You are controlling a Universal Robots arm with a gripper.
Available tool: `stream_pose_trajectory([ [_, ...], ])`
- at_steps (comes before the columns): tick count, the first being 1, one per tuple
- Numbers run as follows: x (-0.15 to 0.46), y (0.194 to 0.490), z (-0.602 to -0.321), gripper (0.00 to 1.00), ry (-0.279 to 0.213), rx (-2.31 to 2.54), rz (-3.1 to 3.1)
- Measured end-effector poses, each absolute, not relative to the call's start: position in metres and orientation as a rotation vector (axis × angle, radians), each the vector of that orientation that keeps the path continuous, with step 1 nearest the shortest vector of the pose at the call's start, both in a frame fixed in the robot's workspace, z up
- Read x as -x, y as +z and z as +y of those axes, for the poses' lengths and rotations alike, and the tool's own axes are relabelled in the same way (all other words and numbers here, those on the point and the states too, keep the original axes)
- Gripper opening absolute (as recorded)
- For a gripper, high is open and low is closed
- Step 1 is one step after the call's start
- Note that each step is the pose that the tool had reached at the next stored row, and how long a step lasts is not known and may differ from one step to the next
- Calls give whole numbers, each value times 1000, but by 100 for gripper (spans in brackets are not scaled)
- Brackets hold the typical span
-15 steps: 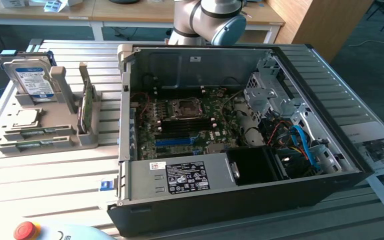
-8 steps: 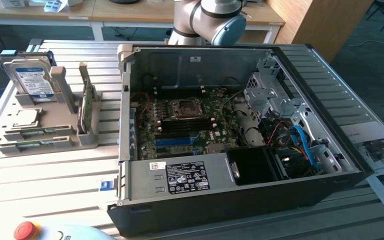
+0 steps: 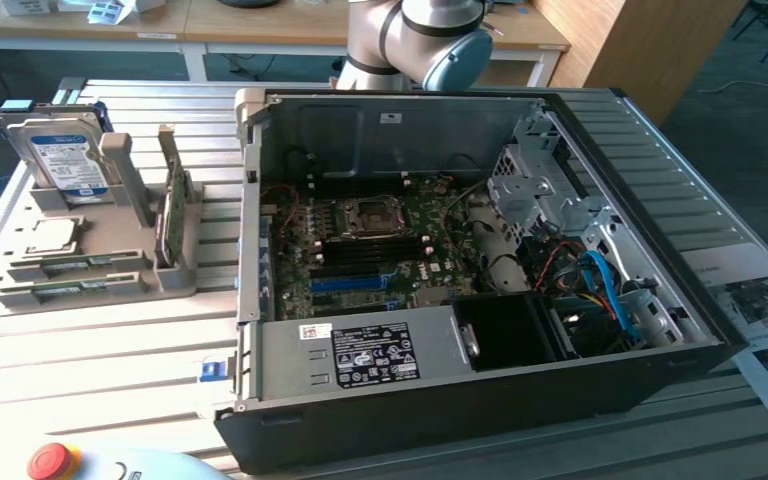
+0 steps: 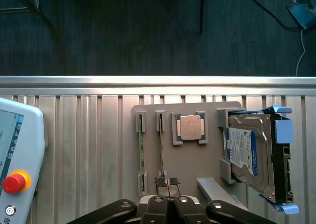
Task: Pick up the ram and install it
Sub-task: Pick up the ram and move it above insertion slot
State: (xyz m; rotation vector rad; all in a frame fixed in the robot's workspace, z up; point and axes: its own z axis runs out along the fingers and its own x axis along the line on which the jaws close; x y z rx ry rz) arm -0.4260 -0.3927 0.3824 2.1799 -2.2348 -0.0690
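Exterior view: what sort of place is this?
Probably a robotics lab bench for PC assembly: an open computer case on a slatted metal table, a hard drive in a parts holder.

Arm (image 3: 387, 30): silver-grey metal tube with rounded joint housings.
Joint cap (image 3: 460, 58): pale blue, round.
Gripper (image 4: 168, 181): black outer links flare to either side behind the fingertips, with grey inner bars between them.
Pivot pins (image 4: 126, 204): four bright round heads across the links.
Fingertips (image 4: 161, 180): small dark pads, possibly ribbed.
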Motion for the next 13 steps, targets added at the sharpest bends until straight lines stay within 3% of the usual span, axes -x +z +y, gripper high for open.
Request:
stream_pose_trajectory([
  [13, 426, 363, -393, 10, -56, -2174, -2230],
])
